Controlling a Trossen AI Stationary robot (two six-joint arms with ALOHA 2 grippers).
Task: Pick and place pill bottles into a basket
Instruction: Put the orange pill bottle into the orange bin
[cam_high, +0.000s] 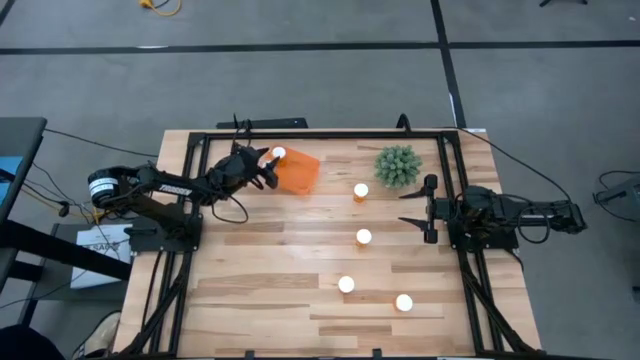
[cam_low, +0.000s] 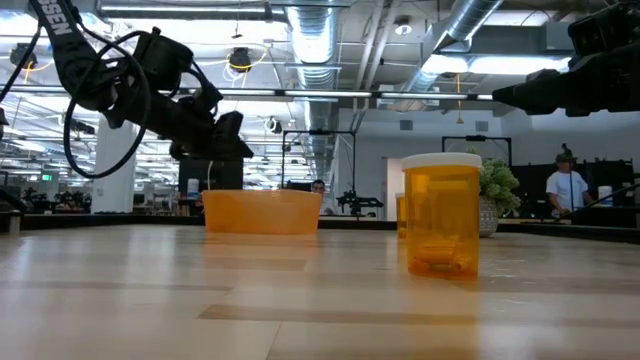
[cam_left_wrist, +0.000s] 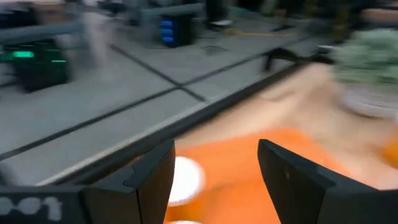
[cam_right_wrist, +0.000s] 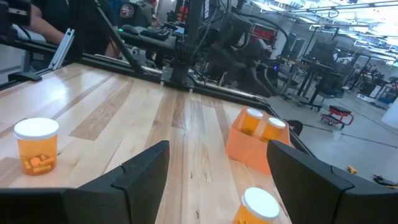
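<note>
Basket (cam_high: 297, 172) partly hidden by the spread left gripper (cam_high: 268, 168).
Two capped pill bottles (cam_right_wrist: 262, 125) are seen inside; right gripper (cam_high: 425, 210) spread, well apart.

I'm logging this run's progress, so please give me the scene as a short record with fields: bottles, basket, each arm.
Bottles on table: four small orange pill bottles with white caps, at
Bottles in basket: two white caps show in the right wrist view
Basket: small bright orange rectangular basket, far left part of the wooden table
Left gripper: over the basket's left edge, fingers apart, nothing between them
Right gripper: open, at the table's right side, waiting
Other: round green spiky plant
</note>
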